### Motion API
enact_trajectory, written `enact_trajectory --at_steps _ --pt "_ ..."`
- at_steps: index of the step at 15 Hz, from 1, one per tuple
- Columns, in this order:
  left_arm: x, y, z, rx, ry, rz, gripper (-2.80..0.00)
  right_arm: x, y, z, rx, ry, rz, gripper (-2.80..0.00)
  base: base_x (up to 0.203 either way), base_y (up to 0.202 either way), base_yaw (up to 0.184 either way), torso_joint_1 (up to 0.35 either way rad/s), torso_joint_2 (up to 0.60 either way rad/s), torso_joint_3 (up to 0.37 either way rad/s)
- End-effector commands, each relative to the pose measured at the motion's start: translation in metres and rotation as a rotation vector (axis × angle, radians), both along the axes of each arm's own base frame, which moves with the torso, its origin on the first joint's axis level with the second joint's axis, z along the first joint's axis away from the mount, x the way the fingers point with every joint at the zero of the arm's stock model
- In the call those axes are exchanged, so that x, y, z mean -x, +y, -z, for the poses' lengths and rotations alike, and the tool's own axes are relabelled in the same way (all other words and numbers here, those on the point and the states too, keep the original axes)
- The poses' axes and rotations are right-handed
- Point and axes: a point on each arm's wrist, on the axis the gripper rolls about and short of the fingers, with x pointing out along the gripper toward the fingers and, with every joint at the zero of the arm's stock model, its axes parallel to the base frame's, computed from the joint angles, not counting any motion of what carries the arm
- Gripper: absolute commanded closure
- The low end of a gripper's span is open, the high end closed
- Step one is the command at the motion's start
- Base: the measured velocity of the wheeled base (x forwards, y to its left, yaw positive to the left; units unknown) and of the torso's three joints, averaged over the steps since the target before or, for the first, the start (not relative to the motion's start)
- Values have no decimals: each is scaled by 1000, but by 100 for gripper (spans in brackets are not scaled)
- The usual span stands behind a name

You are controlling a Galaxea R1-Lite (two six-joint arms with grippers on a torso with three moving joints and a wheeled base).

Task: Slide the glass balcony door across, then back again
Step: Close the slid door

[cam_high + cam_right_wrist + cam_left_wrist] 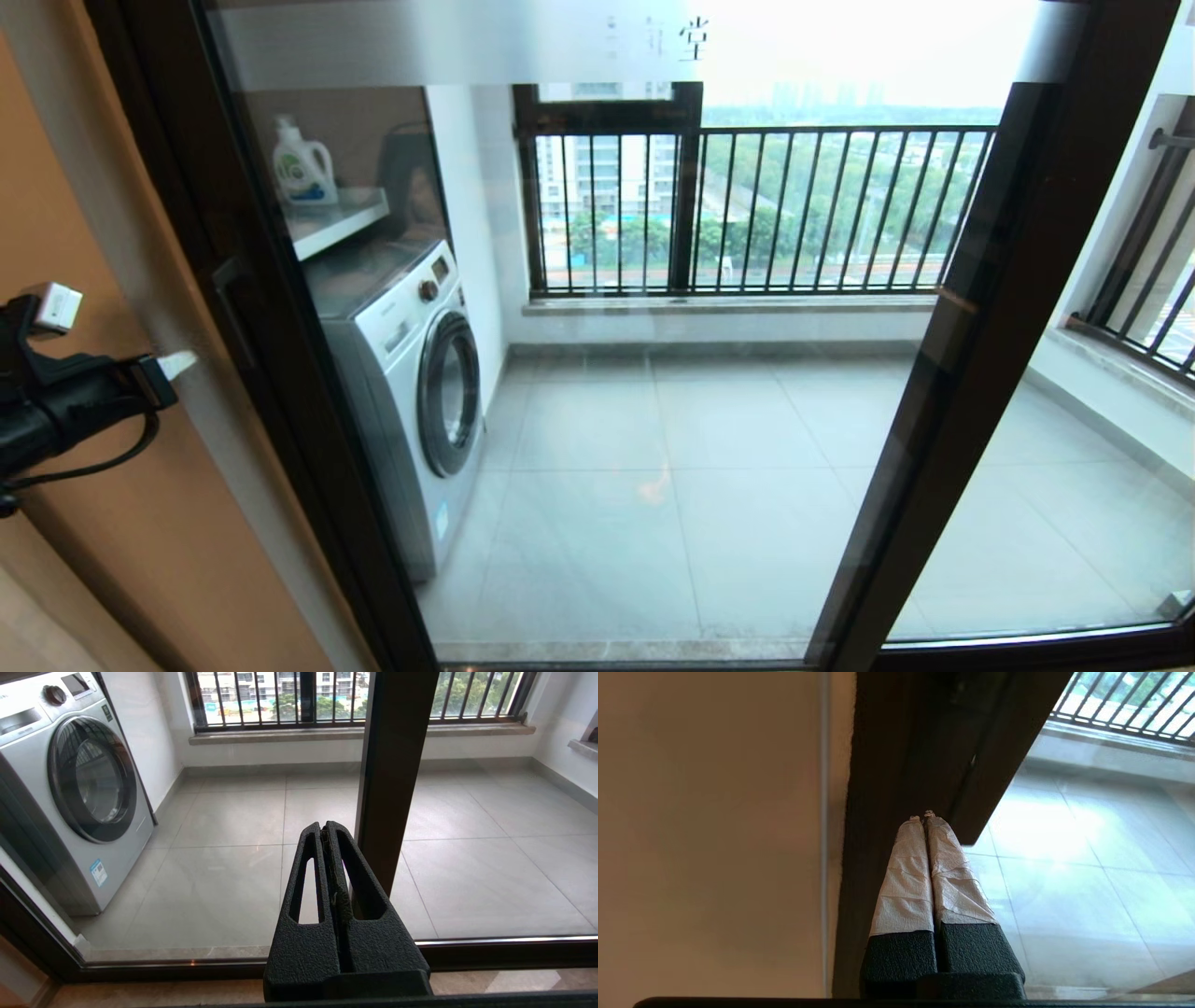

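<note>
Glass balcony door (653, 420) fills most of the head view, centre frame: clear pane in a dark brown frame, frosted strip with characters (693, 39) along the top edge. Its left stile (280, 373) runs from upper left to bottom centre, against the orange-tan wall (112, 523); a dark bar handle (233, 317) sits on that stile at mid-left. A second dark upright (962, 373) crosses the right of frame, with more glass to its right. Bottom track (187, 968) runs across the lower edge of the right wrist view.

Left claw (177, 364) at left edge of the head view, mid-height, in front of the wall and just beside the left stile, not touching the handle. Its white-wrapped fingers (906, 877) are pressed together, tips aimed at the dark frame (896, 765).

Right claw (327, 830), seen only in its wrist view, bottom centre: black fingers pressed together, holding nothing, facing the glass near the second upright (392, 774).

Behind the glass: one washing machine (420, 383) at centre-left, one shelf (336, 219) above it, one detergent bottle (303, 168) on the shelf. Grey tiled floor (709, 467), open across centre and right. Black vertical railing (794, 205) at upper centre; a second run (1148, 280) at right edge.
</note>
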Motion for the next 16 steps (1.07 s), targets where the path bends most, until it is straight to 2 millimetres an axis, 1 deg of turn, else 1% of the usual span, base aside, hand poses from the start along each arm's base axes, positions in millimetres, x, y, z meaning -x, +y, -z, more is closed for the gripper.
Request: enact_trajectory --at_steps 1,3,6,9,13,16 --pt "-11 2 7 5 9 6 0 -1 0 2 1 10 -1 0 0 0 0 0 0 0" --pt "-18 0 10 1 11 -7 0 -1 0 2 1 10 -1 0 0 0 0 0 0 0" --pt "-24 -9 11 -1 13 7 0 -1 0 2 1 10 -1 0 0 0 0 0 0 0" --pt "-37 -10 15 -8 13 -10 0 -1 0 2 1 10 -1 0 0 0 0 0 0 0" --pt "-43 -16 17 -7 14 6 0 -1 0 2 1 10 -1 0 0 0 0 0 0 0" --pt "-49 -25 21 -6 21 32 0 -1 0 2 0 10 -1 0 0 0 0 0 0 0"
